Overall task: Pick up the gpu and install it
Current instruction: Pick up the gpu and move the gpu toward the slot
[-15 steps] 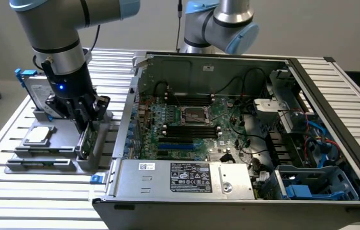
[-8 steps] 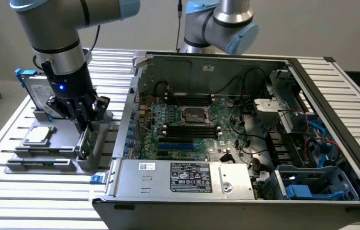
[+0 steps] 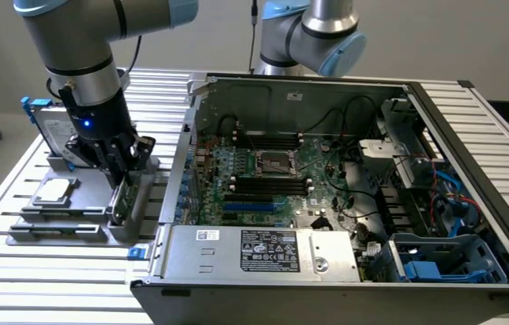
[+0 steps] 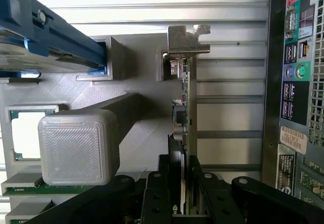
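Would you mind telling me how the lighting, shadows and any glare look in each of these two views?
Exterior view: soft, even light, no harsh glare; a blue indicator light glows on the arm, and the computer case is dimmer inside. Wrist view: the gripper, closed on the gpu, reads almost black against the bright table slats, and the grey fixture casts soft shadows.

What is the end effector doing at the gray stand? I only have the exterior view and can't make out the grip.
Observer: The wrist view shows the end effector closed on the graphics card, one finger against each face.
Operator: Is the card out of the stand?
Observer: No, it sits on edge in the gray stand, silver bracket at the end away from the fingers.
Operator: Anything close beside it?
Observer: The rear ports of the computer case, across a strip of slatted table.
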You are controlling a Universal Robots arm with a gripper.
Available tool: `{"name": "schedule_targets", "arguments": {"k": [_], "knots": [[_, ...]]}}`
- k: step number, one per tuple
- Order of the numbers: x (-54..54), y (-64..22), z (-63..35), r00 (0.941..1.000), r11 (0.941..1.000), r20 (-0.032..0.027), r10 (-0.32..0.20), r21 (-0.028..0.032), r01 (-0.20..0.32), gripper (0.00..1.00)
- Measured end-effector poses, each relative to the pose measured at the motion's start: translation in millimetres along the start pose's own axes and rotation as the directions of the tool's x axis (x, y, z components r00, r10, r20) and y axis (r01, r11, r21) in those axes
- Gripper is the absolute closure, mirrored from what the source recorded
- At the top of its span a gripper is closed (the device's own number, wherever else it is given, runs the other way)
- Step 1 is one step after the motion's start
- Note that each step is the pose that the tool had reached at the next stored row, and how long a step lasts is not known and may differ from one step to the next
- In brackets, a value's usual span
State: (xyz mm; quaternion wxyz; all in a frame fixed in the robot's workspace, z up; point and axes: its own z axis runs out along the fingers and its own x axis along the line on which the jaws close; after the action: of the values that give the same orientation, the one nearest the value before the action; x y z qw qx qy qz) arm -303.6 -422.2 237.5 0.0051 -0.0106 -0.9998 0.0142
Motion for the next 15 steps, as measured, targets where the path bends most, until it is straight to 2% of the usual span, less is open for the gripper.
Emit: {"name": "schedule_targets", "arguments": {"k": [3,8,12,15], "knots": [[0.0,0.0,0.0,1.0,1.0,0.0,0.0,-0.0001,0.0,0.73],[0.0,-0.1,-2.8,1.0,1.0,-0.0001,0.0,-0.0048,0.0,0.73],[0.1,-0.3,-9.6,1.0,1.0,-0.0001,0.0,-0.0088,0.0,0.73],[0.2,-0.5,-18.9,1.0,0.9999,-0.0002,0.0,-0.0107,0.0,0.73]]}}
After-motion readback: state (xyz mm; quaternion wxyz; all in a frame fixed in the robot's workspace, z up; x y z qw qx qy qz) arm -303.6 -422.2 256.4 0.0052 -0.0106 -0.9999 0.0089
